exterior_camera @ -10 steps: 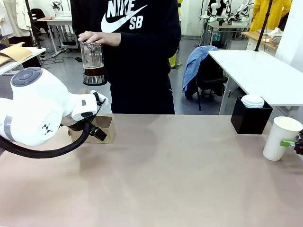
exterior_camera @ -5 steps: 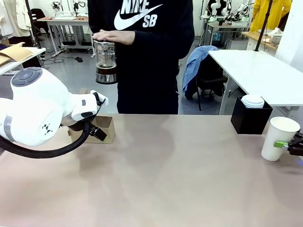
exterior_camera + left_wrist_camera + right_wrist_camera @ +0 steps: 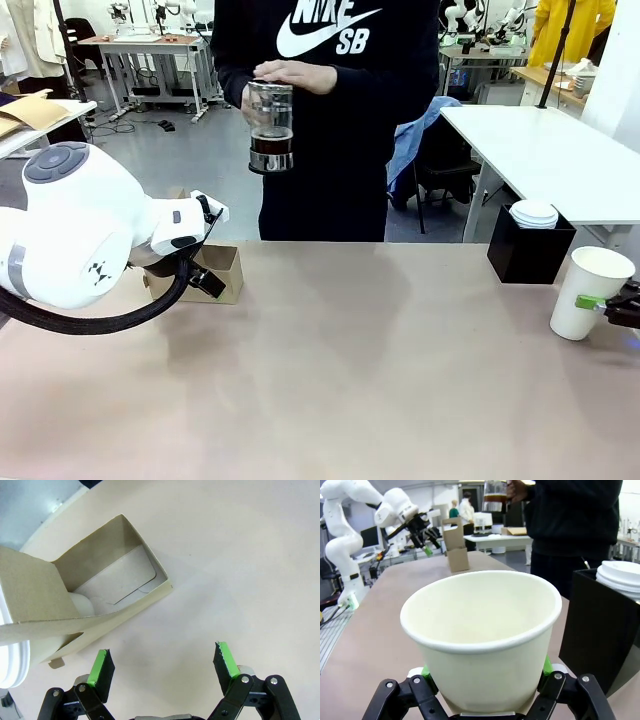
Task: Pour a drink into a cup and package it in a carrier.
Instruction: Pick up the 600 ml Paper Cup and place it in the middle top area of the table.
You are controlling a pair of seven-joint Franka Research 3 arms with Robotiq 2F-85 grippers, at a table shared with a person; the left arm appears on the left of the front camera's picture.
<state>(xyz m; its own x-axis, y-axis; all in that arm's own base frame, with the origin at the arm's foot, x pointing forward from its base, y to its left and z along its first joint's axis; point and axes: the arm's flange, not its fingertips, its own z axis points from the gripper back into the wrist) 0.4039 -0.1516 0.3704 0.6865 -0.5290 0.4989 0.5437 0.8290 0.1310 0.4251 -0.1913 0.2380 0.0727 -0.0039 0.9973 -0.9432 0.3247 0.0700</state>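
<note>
The white paper cup (image 3: 588, 291) stands near the table's right edge, open-topped and empty inside (image 3: 485, 630). My right gripper (image 3: 485, 680) is shut on its lower wall, green pads on both sides. The brown cardboard carrier (image 3: 218, 270) sits at the far left, partly behind my left arm. My left gripper (image 3: 164, 662) hovers open just in front of the carrier (image 3: 107, 582), touching nothing. A person behind the table holds a glass pitcher (image 3: 270, 127) with the dark drink (image 3: 270, 157) in its bottom, one hand on its top.
A black box (image 3: 528, 252) holding a stack of white lids (image 3: 534, 213) stands at the back right, close behind the cup. My bulky left arm (image 3: 70, 235) covers the table's left end. The tan tabletop (image 3: 360, 370) stretches between both grippers.
The person has carried the pitcher rightward, toward the table's middle. My right gripper has nudged the cup slightly left. The left arm has stayed still.
</note>
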